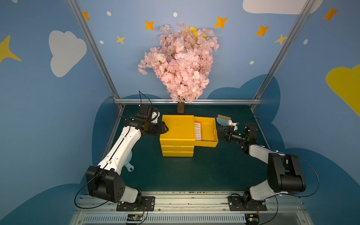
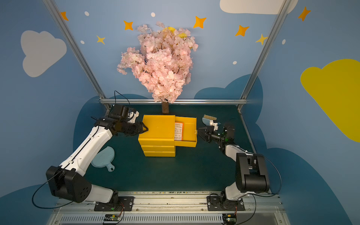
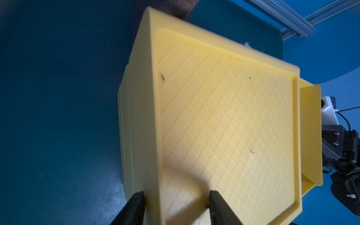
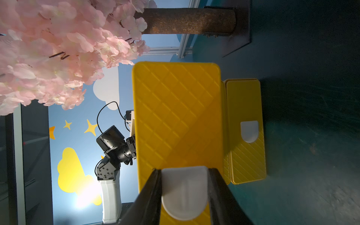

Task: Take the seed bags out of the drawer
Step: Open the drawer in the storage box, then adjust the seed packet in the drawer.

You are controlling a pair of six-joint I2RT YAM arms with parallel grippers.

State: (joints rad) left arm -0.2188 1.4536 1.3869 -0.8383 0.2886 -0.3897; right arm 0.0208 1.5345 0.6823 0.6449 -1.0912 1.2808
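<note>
A yellow cabinet (image 1: 178, 126) (image 2: 158, 126) of three drawers stands mid-table, and its top drawer (image 1: 208, 130) (image 2: 190, 130) is pulled out to the right. Inside it, by the cabinet's mouth, lies a seed bag (image 1: 198, 131) (image 2: 178, 131), back up, orange-bordered with dark text on white; I cannot tell whether others lie under it. My right gripper (image 4: 185, 169) (image 1: 219, 131) is shut on the drawer's white handle (image 4: 184, 192). My left gripper (image 3: 176, 192) (image 1: 166, 128) stands open astride the cabinet's top left edge, one finger against the side wall, the other over the top.
A pale blue brush (image 1: 224, 119) (image 2: 209, 119) with tan bristles lies behind my right gripper. A pale blue flat scoop (image 2: 103, 158) lies under my left arm. A pink blossom tree's trunk (image 1: 180, 108) stands right behind the cabinet. Two lower drawers are closed, one handle (image 4: 249, 131) showing.
</note>
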